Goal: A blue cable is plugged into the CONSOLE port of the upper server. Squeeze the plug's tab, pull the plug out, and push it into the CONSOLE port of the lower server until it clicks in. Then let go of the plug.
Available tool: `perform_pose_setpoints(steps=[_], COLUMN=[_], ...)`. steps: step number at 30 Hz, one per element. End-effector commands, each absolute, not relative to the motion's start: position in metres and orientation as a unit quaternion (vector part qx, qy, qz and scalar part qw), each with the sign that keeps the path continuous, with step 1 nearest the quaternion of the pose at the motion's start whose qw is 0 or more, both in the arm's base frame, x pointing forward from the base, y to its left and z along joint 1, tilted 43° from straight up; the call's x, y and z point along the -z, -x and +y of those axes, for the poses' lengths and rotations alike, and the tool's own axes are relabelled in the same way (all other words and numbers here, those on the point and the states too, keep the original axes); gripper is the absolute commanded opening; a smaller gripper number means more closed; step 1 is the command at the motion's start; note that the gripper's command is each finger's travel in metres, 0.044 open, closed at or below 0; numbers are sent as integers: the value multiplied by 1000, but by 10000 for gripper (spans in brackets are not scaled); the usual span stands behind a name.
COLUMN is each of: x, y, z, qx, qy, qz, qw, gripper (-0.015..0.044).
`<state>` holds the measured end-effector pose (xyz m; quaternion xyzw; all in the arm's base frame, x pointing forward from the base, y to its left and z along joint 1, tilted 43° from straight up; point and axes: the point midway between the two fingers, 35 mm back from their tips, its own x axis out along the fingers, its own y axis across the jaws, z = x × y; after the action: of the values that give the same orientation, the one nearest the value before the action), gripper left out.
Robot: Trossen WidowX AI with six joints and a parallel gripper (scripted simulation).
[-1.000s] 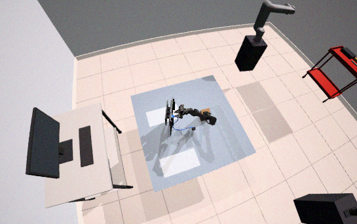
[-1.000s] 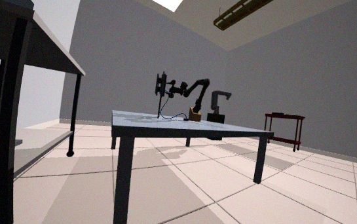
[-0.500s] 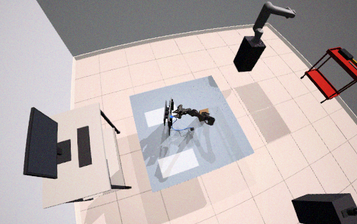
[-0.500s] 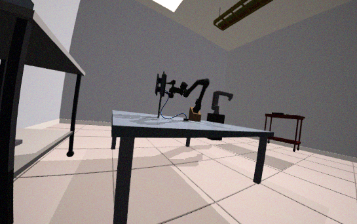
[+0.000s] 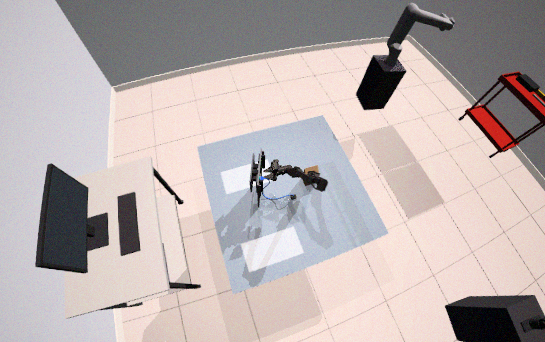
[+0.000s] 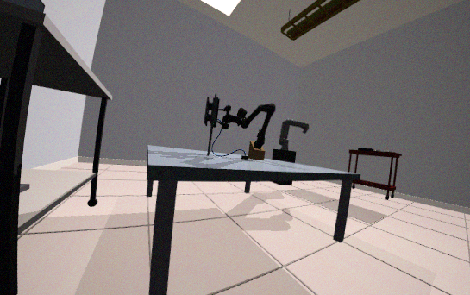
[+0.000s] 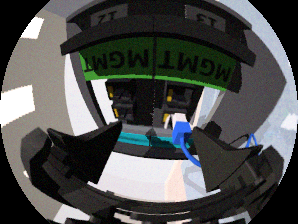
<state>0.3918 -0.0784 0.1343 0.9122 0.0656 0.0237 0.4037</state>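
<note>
Hanging wide open w/ nothing in its grip, the gripper (image 5: 271, 170) (image 6: 223, 116) (image 7: 157, 127) is facing the ports. The blue plug (image 5: 262, 178) (image 7: 181, 132) is sitting at the port block's lower edge in the wrist view, between the fingertips but right of ctr, nearer the RH finger (image 7: 220, 150). The cable (image 5: 277, 199) (image 6: 214, 140) (image 7: 189, 156) is trailing off that side, so the hand is prob. needing a shift that way before squeezing.

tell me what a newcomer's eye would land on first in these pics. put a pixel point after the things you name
In the wrist view, the bright green strip lettered MGMT (image 7: 155, 62) jumps out, upside down above the ports, with the blue plug (image 7: 181, 132) lower down, between the open fingers of the gripper (image 7: 157, 127). From the top, it would be the red cart (image 5: 490, 128) (image 6: 375, 153) by the wall, and the big dark monitor (image 5: 63, 220) on the desk at left.
</note>
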Motion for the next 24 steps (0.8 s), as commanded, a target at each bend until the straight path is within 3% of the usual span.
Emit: perform_pose_setpoints(steps=[1, 24], x=[-132, -128], y=[-391, -387], z=[-81, -94], qx=[-21, -20], qy=[-912, -912], qz=[63, 63], qw=[405, 405], gripper=[440, 440])
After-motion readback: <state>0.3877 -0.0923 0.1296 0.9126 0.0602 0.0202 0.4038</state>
